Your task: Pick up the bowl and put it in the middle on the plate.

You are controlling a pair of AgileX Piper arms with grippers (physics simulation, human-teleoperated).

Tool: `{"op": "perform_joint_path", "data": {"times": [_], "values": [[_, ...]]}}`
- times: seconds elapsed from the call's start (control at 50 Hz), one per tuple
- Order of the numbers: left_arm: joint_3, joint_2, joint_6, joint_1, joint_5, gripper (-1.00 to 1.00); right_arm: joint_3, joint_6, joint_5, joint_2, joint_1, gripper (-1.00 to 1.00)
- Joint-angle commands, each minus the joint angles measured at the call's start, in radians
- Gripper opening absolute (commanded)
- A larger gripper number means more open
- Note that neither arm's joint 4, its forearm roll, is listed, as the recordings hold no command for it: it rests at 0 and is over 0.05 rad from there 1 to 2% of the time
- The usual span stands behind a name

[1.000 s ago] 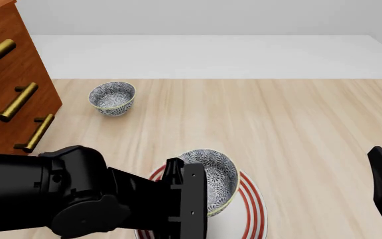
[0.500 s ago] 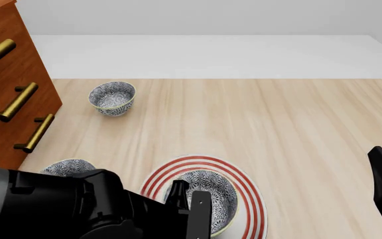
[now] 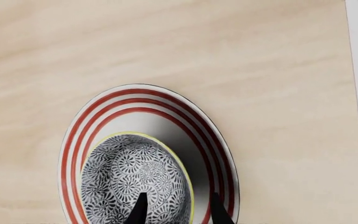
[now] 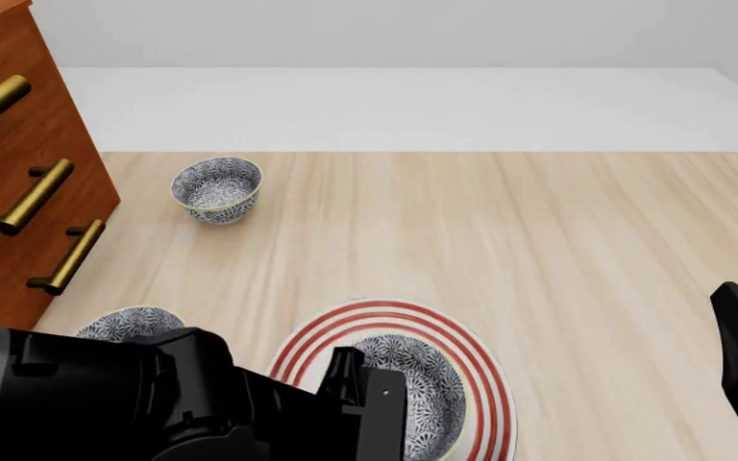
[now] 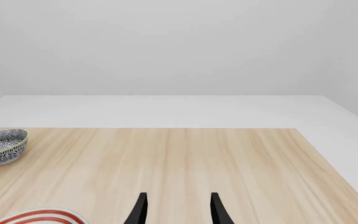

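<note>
The small, deep, round bowl (image 4: 418, 392) with the dense blue-grey and white floral pattern and thin yellow-green rim is now sitting inside the red rings of the large flat white plate (image 4: 479, 351). A second ago it was riding tilted above the plate in the left end effector (image 4: 369, 408); half a second ago it was already low over the plate, and now it is lying a little further down in the picture, seemingly level. My reading is that the placing step is nearly done and only letting go and backing off remain.

In the left wrist view, the bowl (image 3: 135, 182) is sitting toward the near side of the plate (image 3: 219, 140), with more bare white showing on the plate's far side, so it may be slightly off centre. The left end effector (image 3: 175, 210) is straddling the bowl's rim, one finger inside and one outside. Whether the fingers are pinching the wall or have just parted from it, I cannot tell.

The front view is hiding that contact behind the arm, yet it is showing a second patterned bowl (image 4: 218, 189) far beyond the plate, beside the brown wooden drawer cabinet (image 4: 23, 163), and a third (image 4: 130, 322) just beside the plate. The right wrist view is showing the right end effector (image 5: 175, 207) spread and empty over the pale wooden surface (image 5: 185, 163).
</note>
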Motion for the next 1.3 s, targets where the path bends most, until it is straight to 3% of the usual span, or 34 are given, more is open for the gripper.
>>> {"op": "perform_joint_path", "data": {"times": [0.02,0.08,0.24,0.32,0.68,0.82,0.92,0.96,1.12,1.2,1.3], "values": [[-0.009,-0.028,-0.005,-0.010,0.023,1.00,0.000,0.000,0.000,0.000,0.000,1.00],[-0.058,-0.033,-0.043,-0.055,0.076,1.00,0.000,0.000,0.000,0.000,0.000,1.00],[-0.093,-0.115,-0.028,-0.075,0.157,1.00,0.000,0.000,0.000,0.000,0.000,1.00],[-0.063,-0.176,-0.001,-0.033,0.144,1.00,0.000,0.000,0.000,0.000,0.000,1.00],[0.075,-0.373,-0.024,0.060,0.093,1.00,0.000,0.000,0.000,0.000,0.000,1.00],[0.159,-0.529,-0.038,0.159,0.114,1.00,0.000,0.000,0.000,0.000,0.000,1.00],[0.189,-0.623,-0.080,0.202,0.157,1.00,0.000,0.000,0.000,0.000,0.000,1.00],[0.173,-0.646,-0.128,0.201,0.176,1.00,0.000,0.000,0.000,0.000,0.000,1.00],[0.210,-0.827,-0.168,0.293,0.279,1.00,0.000,0.000,0.000,0.000,0.000,1.00],[0.175,-0.936,-0.276,0.339,0.368,1.00,0.000,0.000,0.000,0.000,0.000,1.00],[0.205,-1.099,-0.289,0.425,0.493,1.00,0.000,0.000,0.000,0.000,0.000,1.00]]}}
